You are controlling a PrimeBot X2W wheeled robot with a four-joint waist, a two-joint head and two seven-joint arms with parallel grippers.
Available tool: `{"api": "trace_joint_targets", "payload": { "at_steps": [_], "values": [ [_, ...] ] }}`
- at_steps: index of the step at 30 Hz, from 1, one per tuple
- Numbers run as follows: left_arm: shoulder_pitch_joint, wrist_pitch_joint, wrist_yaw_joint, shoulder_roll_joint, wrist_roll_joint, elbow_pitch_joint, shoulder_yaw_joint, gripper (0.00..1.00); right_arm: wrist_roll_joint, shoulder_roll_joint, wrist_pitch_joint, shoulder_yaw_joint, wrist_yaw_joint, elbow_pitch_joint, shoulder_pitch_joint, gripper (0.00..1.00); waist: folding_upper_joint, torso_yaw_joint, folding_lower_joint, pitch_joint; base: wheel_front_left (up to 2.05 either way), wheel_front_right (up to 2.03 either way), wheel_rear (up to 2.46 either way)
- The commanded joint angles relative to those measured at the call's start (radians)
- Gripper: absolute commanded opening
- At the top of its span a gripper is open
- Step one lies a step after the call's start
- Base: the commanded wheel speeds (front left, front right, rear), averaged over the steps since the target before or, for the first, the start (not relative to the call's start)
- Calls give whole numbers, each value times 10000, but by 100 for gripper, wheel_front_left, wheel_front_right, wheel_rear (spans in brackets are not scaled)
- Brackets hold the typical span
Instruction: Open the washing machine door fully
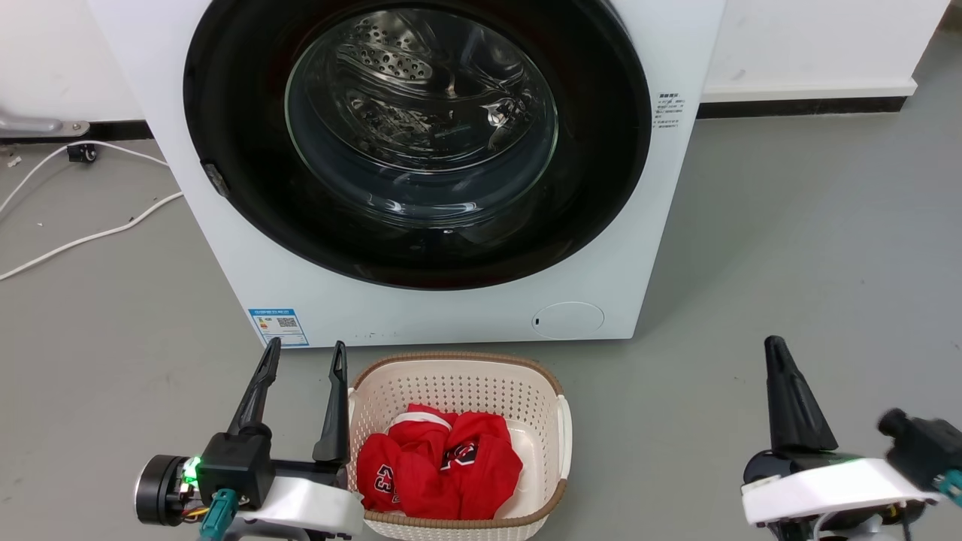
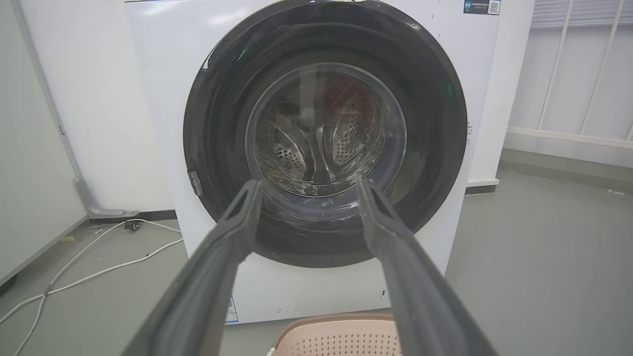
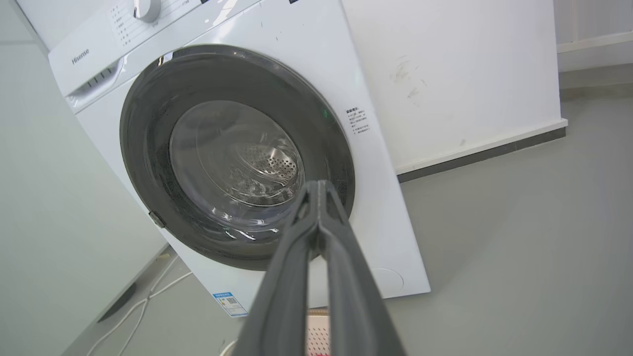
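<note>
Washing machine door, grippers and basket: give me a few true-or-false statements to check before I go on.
1. The washing machine door sits closed against the washing machine. True.
2. The left gripper is shut. False: its fingers stand apart.
3. The right gripper is shut on nothing. True.
4. The basket is empty. False: red clothing lies in it.
5. One gripper touches the door. False: both are apart from it, down by the basket.

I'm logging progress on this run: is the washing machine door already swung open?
No, the washing machine door sits shut, flush against the white front of the washing machine.
</note>
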Motion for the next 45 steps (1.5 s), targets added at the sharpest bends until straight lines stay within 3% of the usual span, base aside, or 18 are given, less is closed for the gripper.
{"api": "trace_joint_targets", "payload": {
  "at_steps": [1, 6, 9, 13, 15, 19, 31, 39, 45],
  "values": [
    [103, -23, -26, -14, 32, 5, 24, 100, 592, 28, -97, 53, -3, 24, -98, 0, 0, 1, 0, -2, 0, 0, 0],
    [143, -23, -38, -25, -12, 3, 42, 100, 5787, 21, -306, 233, -1, 142, -265, 0, 0, -9, 0, -4, 0, 0, 0],
    [113, -23, -42, -30, -41, -2, 45, 100, 8310, 7, -309, -54, -1, 222, -496, 0, 0, -22, 0, 29, 0, 0, 0],
    [26, -23, -41, -37, -72, -14, 50, 100, 10621, 14, -312, -444, -1, 635, -872, 0, 0, -21, 0, 112, 0, 0, 0],
    [-35, -23, -38, -38, -39, -10, 48, 100, 11151, 2, -313, -686, -1, 832, -1216, 0, 0, -21, 0, 164, 0, 0, 0],
    [-170, -23, -10, -45, -12, -73, 56, 100, 11456, -2, -313, -951, -1, 1270, -1913, 0, 0, -20, 0, 366, 0, 0, 0],
    [-958, -23, -21, -49, -32, -386, 218, 100, 11896, -1553, 861, -1269, -1, 3373, -6092, 0, 0, 44, 0, 1680, 0, 0, 0],
    [-1629, -23, 32, -56, -69, -522, 246, 100, 11675, -2435, 2002, -682, -1, 5294, -9202, 0, 0, 192, 0, 2496, 0, 0, 0],
    [-2033, -23, 20, -58, -38, -606, 209, 100, 11380, -2693, 3494, 159, 0, 6876, -11183, 0, 0, 288, 0, 3023, 0, 0, 0]
  ]
}}
